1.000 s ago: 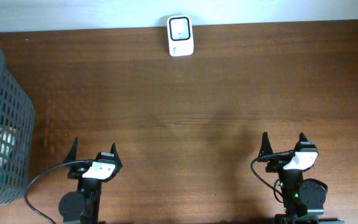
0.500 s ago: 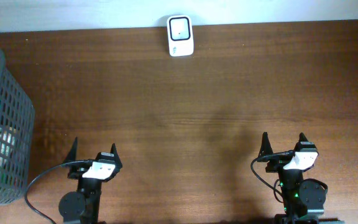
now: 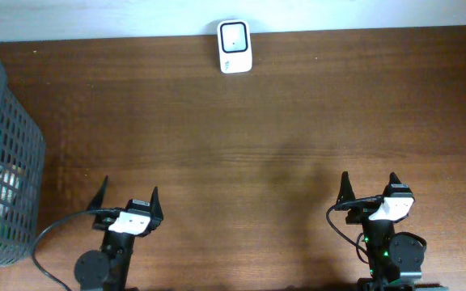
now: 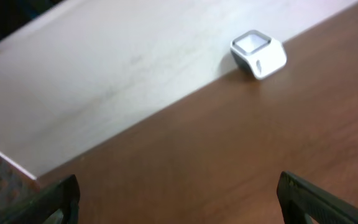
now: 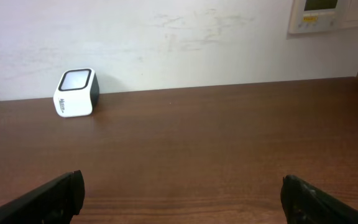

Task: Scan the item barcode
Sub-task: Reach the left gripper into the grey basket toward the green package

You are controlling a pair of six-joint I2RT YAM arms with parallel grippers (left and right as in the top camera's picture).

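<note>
Left claw (image 3: 129, 190) sits at 7 o'clock on the desk (image 3: 257, 137), fingers spread wide, nothing between them. Right claw (image 3: 369, 179) is at 5 o'clock, also spread wide and empty. Both point toward 12.

Barcode scanner (image 3: 235, 46): white, dark-framed window on top, at 12 o'clock on the desk's far edge by the wall, well apart from both claws.

Grey mesh basket (image 3: 23, 145) is at 9 o'clock. White and green items (image 3: 1, 184) show inside through the mesh; can't tell what they are, no barcode visible.

White wall panel (image 5: 321, 15) is at 1 o'clock in the right wrist view.
</note>
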